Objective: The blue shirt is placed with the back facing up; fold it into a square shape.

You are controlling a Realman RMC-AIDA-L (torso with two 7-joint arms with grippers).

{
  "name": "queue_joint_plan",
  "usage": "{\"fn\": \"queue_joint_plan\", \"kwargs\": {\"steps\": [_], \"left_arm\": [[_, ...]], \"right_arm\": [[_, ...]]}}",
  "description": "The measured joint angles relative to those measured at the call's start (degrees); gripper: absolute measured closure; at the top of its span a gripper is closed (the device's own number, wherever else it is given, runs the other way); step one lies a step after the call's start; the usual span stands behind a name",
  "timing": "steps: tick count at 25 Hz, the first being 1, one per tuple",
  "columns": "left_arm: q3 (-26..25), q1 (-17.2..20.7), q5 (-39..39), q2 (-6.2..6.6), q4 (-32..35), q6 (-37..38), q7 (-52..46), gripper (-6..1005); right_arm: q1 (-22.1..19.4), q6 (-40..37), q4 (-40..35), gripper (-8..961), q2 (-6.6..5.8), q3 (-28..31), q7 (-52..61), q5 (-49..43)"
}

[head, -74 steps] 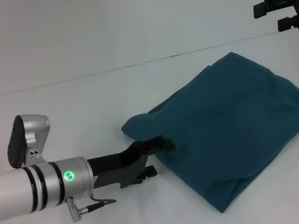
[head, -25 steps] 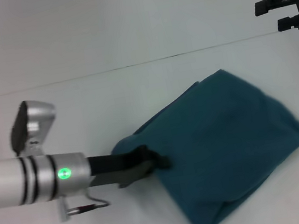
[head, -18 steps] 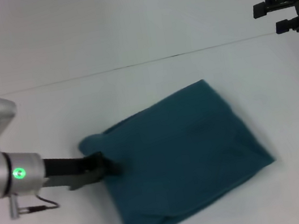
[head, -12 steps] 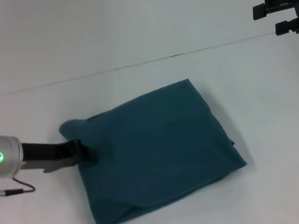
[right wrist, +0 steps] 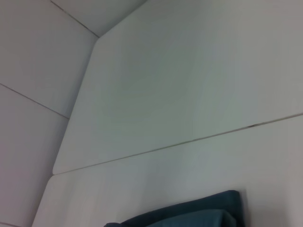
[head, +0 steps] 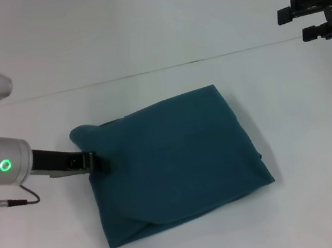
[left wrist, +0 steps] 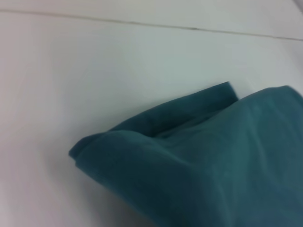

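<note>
A plain white table (head: 156, 30) with one thin dark seam (head: 206, 59).

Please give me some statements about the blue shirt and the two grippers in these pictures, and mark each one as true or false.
1. The blue shirt lies folded on the white table. True.
2. The left gripper is at the shirt's edge on the robot's left. True.
3. The right gripper is gripping the shirt. False: it hangs far from it, jaws open.
4. White lettering shows on the shirt. False: only plain blue cloth shows.
</note>
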Motion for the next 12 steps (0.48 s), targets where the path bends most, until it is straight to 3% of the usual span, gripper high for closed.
{"fn": "queue_joint_plan", "kwargs": {"steps": [3, 10, 12], "left_arm": [[-0.3, 0.1, 1.0, 0.03, 0.2, -0.1, -1.3, 824], [-3.6, 4.9, 2.4, -0.62, 9.2, 0.3, -6.3, 778], [-5.6, 6.3, 2.1, -0.94, 11.7, 1.3, -8.3, 688]], "right_arm": [[0.1, 0.0, 0.0, 19, 0.03, -0.2, 0.0, 0.0], [0.3, 0.0, 0.2, 20, 0.16, -0.4, -0.1, 0.0], [0.3, -0.1, 0.2, 20, 0.16, -0.5, -0.1, 0.0]]}}
